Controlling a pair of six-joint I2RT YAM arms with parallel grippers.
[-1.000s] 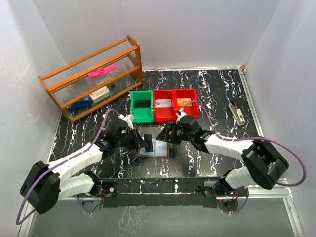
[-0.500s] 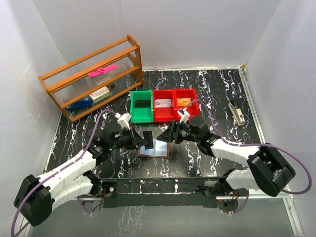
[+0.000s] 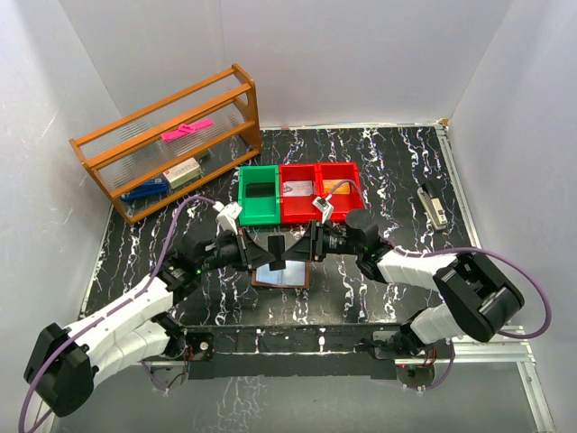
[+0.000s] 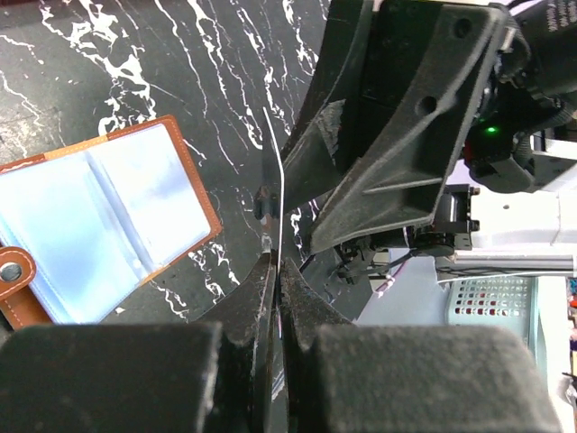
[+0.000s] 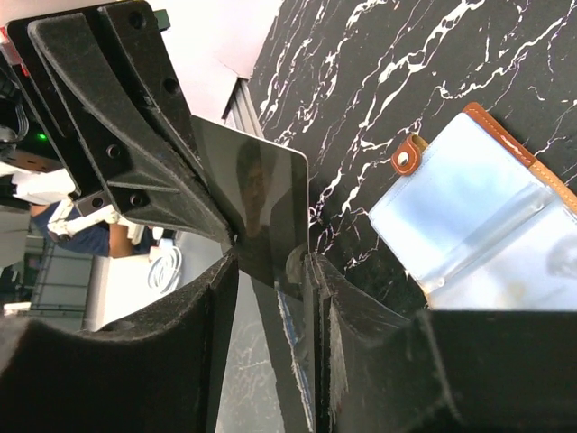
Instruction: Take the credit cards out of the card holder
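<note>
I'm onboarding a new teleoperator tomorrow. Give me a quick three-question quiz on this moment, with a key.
1. True or false: the card holder lies folded shut.
2. The left gripper is shut on: A) a credit card; B) the card holder; C) nothing.
3. Fill in: beside the two red bins stands a ___ bin.
Key: 1 false, it lies open; 2 A; 3 green.
</note>
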